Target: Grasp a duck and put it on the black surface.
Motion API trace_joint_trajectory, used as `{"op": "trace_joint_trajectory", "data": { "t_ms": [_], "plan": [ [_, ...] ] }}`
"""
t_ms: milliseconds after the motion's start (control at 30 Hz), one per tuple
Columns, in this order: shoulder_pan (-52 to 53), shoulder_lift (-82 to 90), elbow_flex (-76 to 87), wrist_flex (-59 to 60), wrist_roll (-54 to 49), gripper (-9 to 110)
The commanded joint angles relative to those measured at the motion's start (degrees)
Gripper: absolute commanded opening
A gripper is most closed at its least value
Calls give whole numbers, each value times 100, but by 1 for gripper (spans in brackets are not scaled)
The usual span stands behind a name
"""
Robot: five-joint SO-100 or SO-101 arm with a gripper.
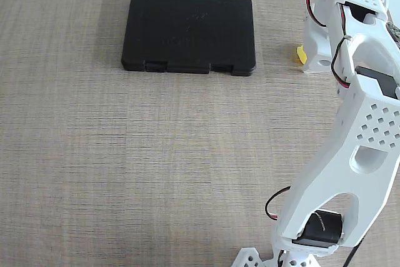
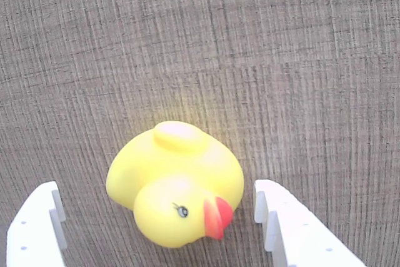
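**Duck between parted fingers, slab bare**

In the wrist view the duck (image 2: 176, 182) sits on the woven tabletop (image 2: 250, 48), head toward the camera, red beak pointing right. The gripper (image 2: 156, 217) straddles it with its jaws apart: one white finger (image 2: 37, 229) stands clear on the left, and the other sits just beside the beak; contact there cannot be confirmed. In the fixed view the black slab (image 1: 189, 31) lies well left of the duck (image 1: 301, 55), which shows only as a yellow sliver beside the white arm (image 1: 350, 148).
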Motion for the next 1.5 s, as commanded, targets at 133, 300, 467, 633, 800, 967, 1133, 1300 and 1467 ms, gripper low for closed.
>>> {"op": "trace_joint_trajectory", "data": {
  "t_ms": [133, 300, 467, 633, 800, 967, 1133, 1300, 1467],
  "plan": [
    [-9, 88, -272, 35, 35, 30],
    [-9, 88, -272, 9, 35, 19],
    [-9, 88, -281, -26, 26, 6],
    [-9, 105, -281, -26, 26, 3],
    [-44, 158, -281, 35, 26, 3],
    [-105, 387, -290, 132, 26, 3],
    [-510, 870, -1028, 940, 44, 3],
    [-1521, 765, -2435, 2039, 185, 3],
    [-2399, 132, -3489, 2338, 826, 4]
  ]
}}
